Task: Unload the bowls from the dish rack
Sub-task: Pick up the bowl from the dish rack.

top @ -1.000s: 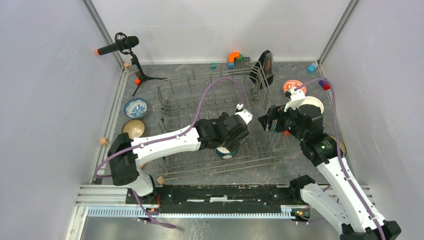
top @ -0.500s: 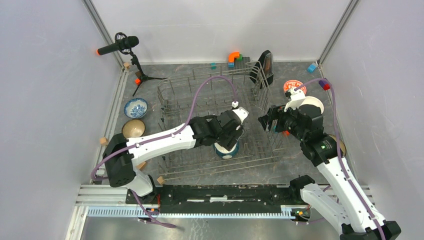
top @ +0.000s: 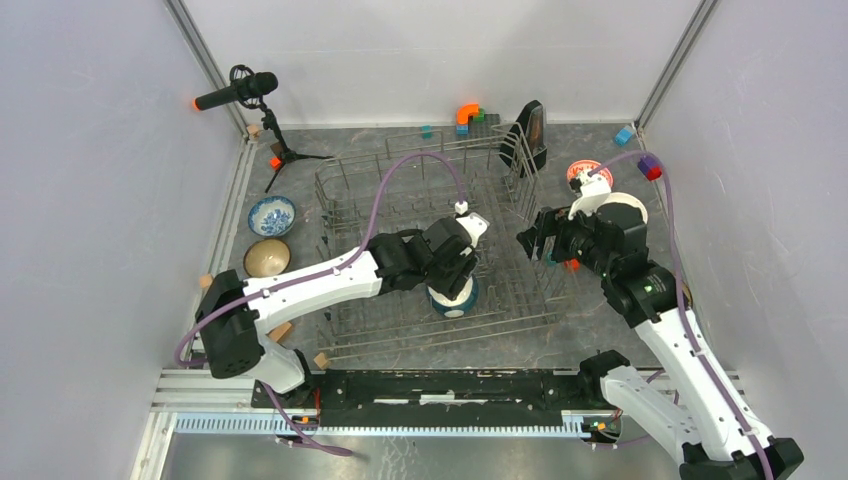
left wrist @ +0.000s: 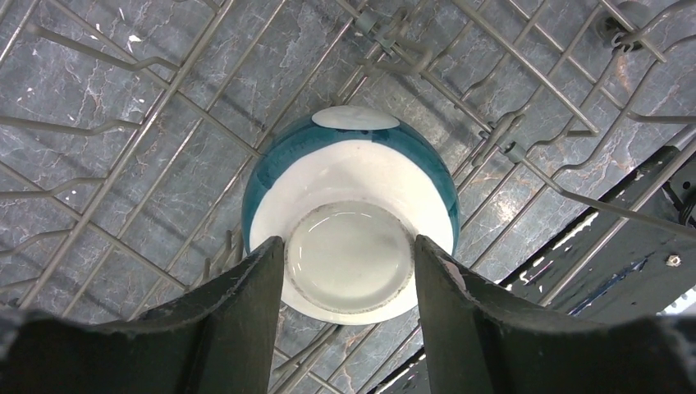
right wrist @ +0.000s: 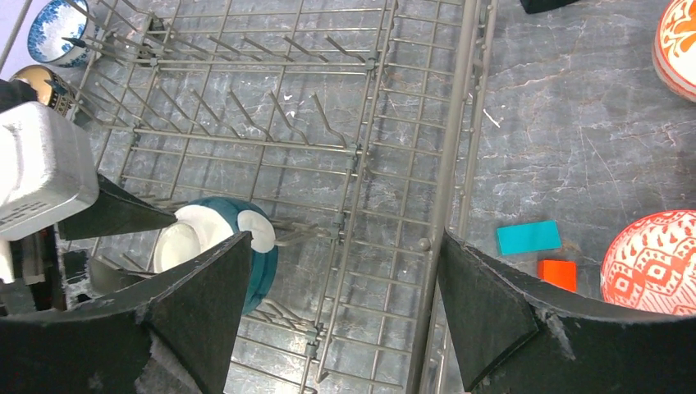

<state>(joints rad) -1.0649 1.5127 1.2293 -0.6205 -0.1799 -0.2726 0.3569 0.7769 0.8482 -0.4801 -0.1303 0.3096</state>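
top: high, looking down | wrists: close, down into dish rack (top: 350, 200) | shared: teal bowl (left wrist: 351, 209)

Lone bowl (top: 452, 298) in dish rack (top: 510, 280), near side, two bowls (top: 271, 215) left of rack, more bowls (top: 583, 172) right

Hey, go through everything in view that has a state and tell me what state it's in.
teal bowl, in the rack, base up.
rack, one bowl showing inside.
left fingers, either side of the bowl's foot; grip unclear.
right fingers, open, empty, above the rack's right rail.
blue-white bowl, upright on the table.
tan bowl, upright on the table.
red lattice bowl, on the table.
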